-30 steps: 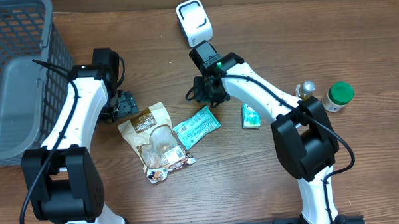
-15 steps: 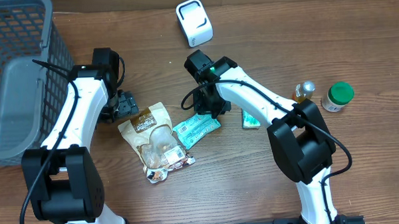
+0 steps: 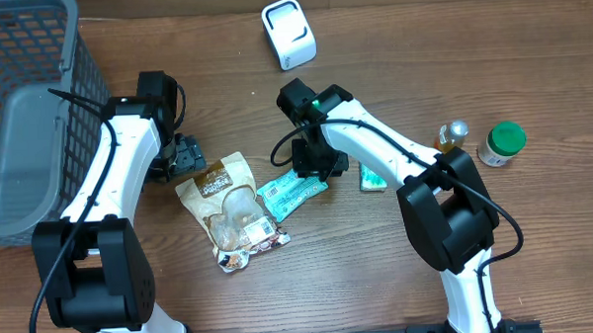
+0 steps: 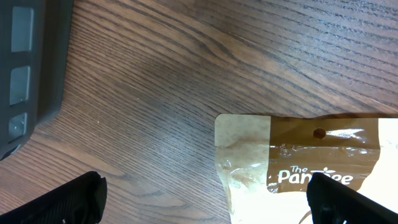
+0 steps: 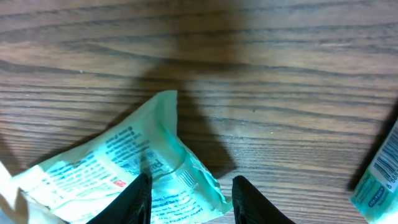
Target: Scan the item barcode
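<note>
A teal snack packet (image 3: 290, 190) lies flat on the wooden table, its printed back and a small barcode facing up in the right wrist view (image 5: 124, 162). My right gripper (image 3: 316, 166) is down over the packet's right end. Its jaws (image 5: 189, 202) are open and straddle that end, with a gap showing beside the right finger (image 5: 252, 202). The white barcode scanner (image 3: 289, 32) stands at the back of the table. My left gripper (image 3: 187, 155) is wide open (image 4: 211, 202) above the top corner of a brown and cream pouch (image 4: 298, 162), holding nothing.
The pouch (image 3: 231, 210) lies just left of the teal packet. A small teal box (image 3: 373, 174) sits to the right of my right gripper. A small amber bottle (image 3: 452, 135) and a green-lidded jar (image 3: 500, 144) stand far right. A grey basket (image 3: 22, 107) fills the left edge.
My right gripper has come from near the scanner toward me and down onto the teal packet's end, and its jaws have widened a little. The left arm has stayed still.
</note>
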